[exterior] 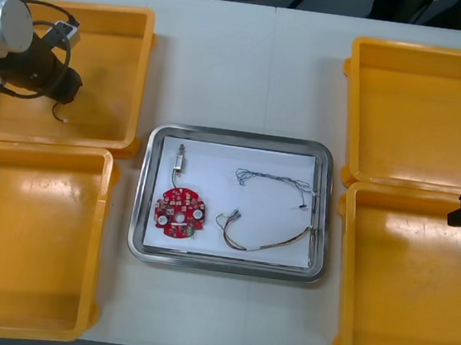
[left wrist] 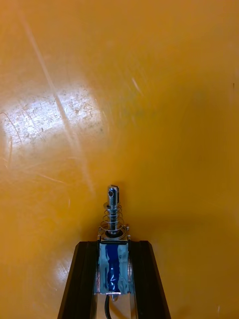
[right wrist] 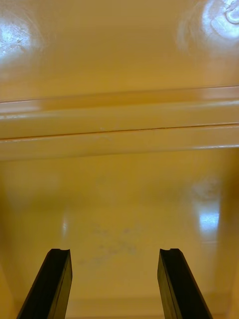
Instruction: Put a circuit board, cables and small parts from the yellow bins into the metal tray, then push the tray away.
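Pale table is stretching out below me. I am working with my left pincer, which is pinching a small metal part by its blue-wrapped body. The part's spring and pin are sticking out ahead of my fingertips, and a black lead is trailing back between them. Under this pincer the bare floor of the far left bin is shining.

To the right of this pincer and nearer my body, the metal tray is sitting, white inside. It is already holding a red circuit board, two thin cables and another small part. My right pincer is waiting over the near right bin, fingers spread wide and gripping nothing.

I am judging this to be the carrying step for one more part, with the loading nearly done and the push not yet begun. The next move is calling for height enough to clear the bin's wall. Then come a swing rightward and toward me until the pincer is over a bare patch of the tray, a gentle descent, and a spreading of the fingers. The trailing lead could catch on a rim.
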Controlling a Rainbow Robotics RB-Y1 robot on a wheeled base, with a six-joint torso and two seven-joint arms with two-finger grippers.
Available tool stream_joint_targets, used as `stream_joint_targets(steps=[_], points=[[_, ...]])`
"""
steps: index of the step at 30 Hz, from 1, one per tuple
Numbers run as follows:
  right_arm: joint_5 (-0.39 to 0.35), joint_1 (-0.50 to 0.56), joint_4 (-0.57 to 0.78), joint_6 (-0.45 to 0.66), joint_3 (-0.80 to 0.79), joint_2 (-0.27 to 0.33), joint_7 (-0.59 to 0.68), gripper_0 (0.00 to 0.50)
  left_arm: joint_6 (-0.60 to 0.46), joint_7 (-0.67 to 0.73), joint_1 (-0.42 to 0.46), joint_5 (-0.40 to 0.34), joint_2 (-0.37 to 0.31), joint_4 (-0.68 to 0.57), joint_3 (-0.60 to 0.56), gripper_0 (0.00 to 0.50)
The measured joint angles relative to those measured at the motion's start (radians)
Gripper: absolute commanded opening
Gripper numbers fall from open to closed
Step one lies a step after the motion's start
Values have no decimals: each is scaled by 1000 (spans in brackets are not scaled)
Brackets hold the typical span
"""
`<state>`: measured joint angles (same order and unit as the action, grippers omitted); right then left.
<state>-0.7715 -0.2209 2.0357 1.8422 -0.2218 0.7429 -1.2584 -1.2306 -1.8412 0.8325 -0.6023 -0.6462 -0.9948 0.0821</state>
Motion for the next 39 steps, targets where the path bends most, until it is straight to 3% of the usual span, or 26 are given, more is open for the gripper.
stream_joint_targets(steps=[18, 25, 29, 35, 39], points=[[2, 41, 69, 0, -18, 0, 0, 500, -420, 0, 1, -15, 0, -242, -125, 0], [2, 43, 72, 0, -18, 0, 0, 500, -595, 26, 1, -37, 0, -428, -131, 0], [2, 44, 72, 0, -20, 0, 0, 500, -650, 186, 1, -61, 0, -520, -109, 0], [2, 44, 73, 0, -21, 0, 0, 500, -663, 577, 0, -129, 1, -602, -75, 0], [2, 44, 73, 0, -21, 0, 0, 500, -674, 628, 0, -136, 8, -665, -50, 0]])
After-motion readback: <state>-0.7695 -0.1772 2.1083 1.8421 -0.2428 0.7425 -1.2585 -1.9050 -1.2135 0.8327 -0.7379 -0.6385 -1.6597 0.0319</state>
